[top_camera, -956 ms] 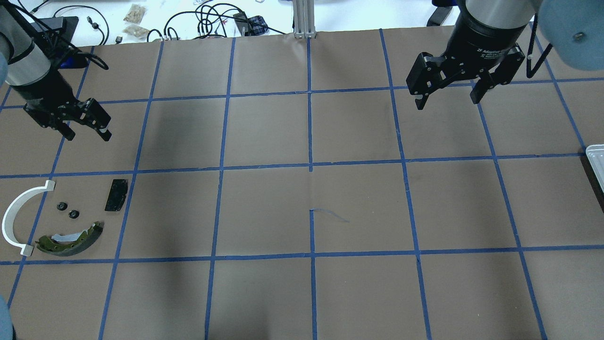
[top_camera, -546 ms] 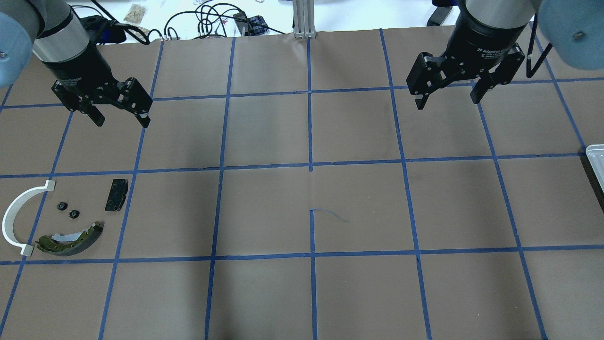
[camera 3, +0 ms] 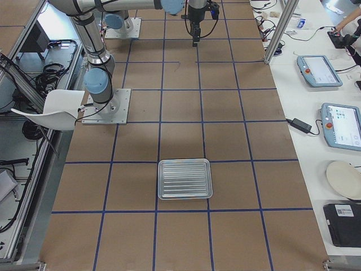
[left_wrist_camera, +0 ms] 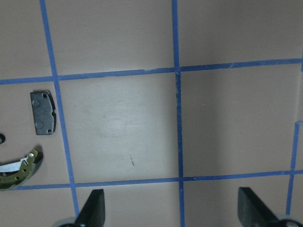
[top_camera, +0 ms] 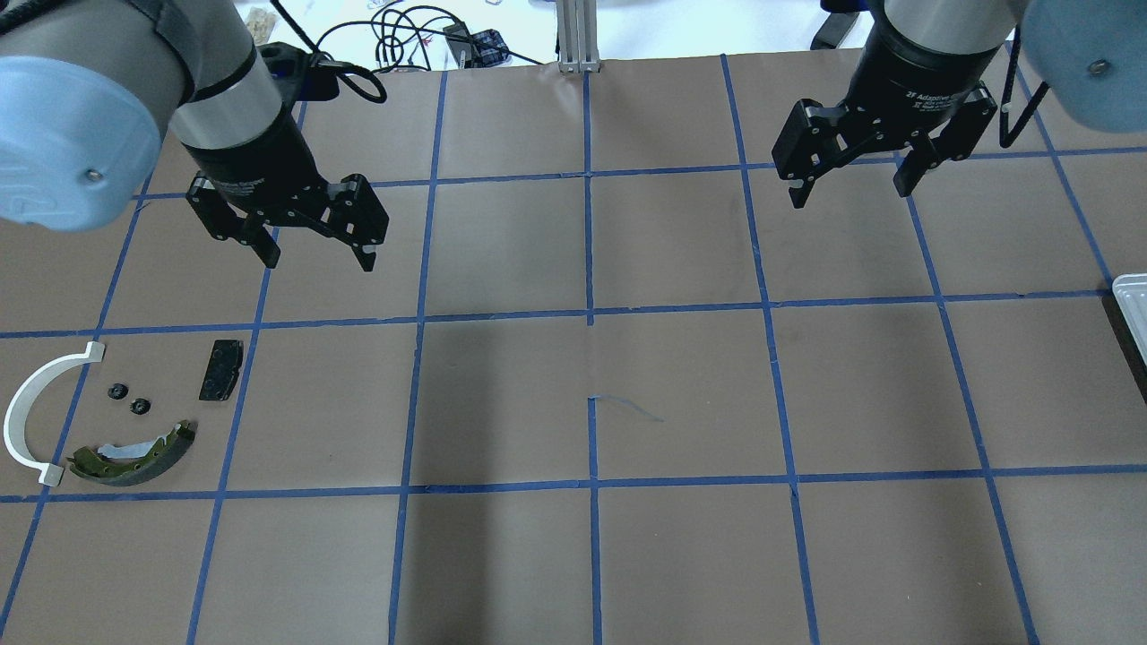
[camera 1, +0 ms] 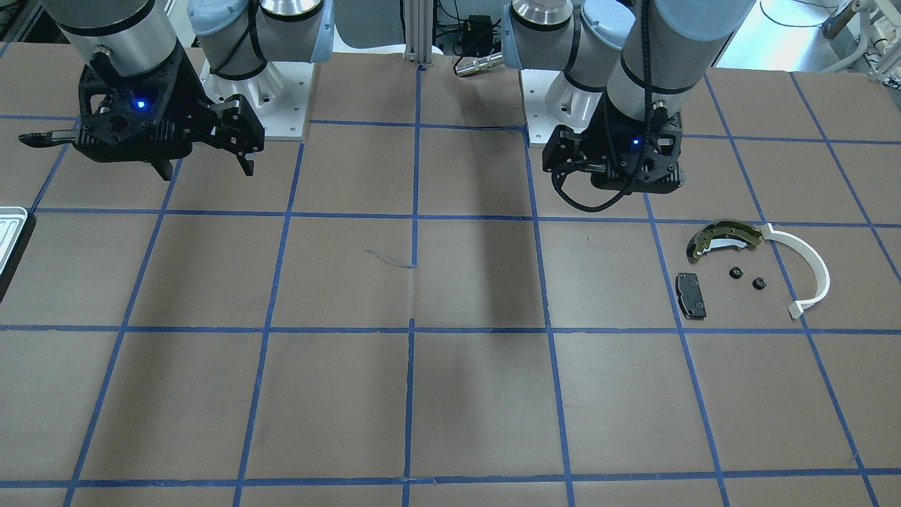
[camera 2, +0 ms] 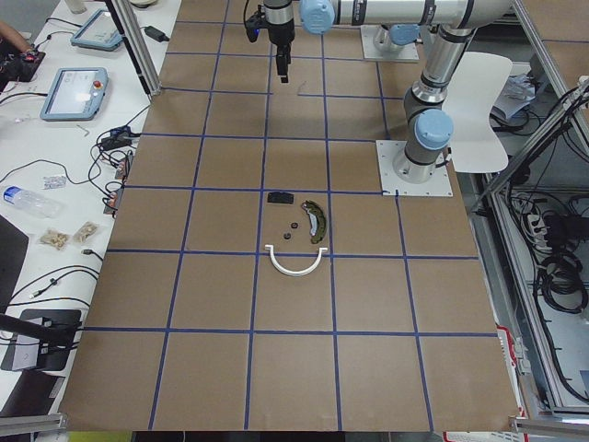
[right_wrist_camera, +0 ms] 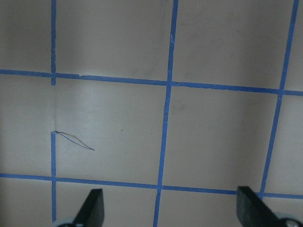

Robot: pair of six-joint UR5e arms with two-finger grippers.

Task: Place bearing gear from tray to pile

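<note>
Left tool (top_camera: pixel 318 262) moved toward centre, jaws apart

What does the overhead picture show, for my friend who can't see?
The left gripper and right gripper hang open and empty over a brown table with blue grid lines. The pile lies near the left edge, the tray at the right.

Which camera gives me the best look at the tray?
Exterior right: the whole tray sits in frame, with nothing visible on it. Overhead and front-facing catch only one corner at the frame edge; the rest miss it.
</note>
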